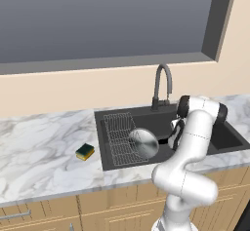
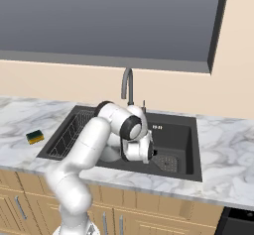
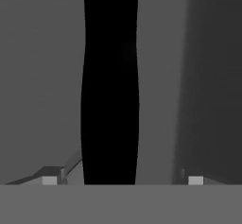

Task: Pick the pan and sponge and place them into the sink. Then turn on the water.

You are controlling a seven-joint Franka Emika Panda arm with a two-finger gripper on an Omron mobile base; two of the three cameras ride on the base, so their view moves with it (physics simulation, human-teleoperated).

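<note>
The silver pan (image 1: 143,143) lies tilted inside the dark sink (image 1: 110,115), against the wire rack. In the right base view the pan (image 2: 110,154) is mostly hidden behind my arm. My gripper (image 1: 174,136) is down in the basin at the end of the pan's black handle (image 3: 111,76). In the hand view the gripper (image 3: 123,180) stands open, its fingertips (image 3: 49,180) wide apart with a gap on each side of the handle. The yellow-and-green sponge (image 1: 85,151) rests on the counter left of the sink, also seen as the sponge (image 2: 34,137). No water runs from the faucet (image 1: 162,81).
The wire grid rack (image 1: 119,135) fills the sink's left side and a drain (image 2: 167,163) sits in its right half. The gooseneck faucet (image 2: 128,86) rises behind the basin. Marble counter (image 1: 44,142) stretches left, with a window above.
</note>
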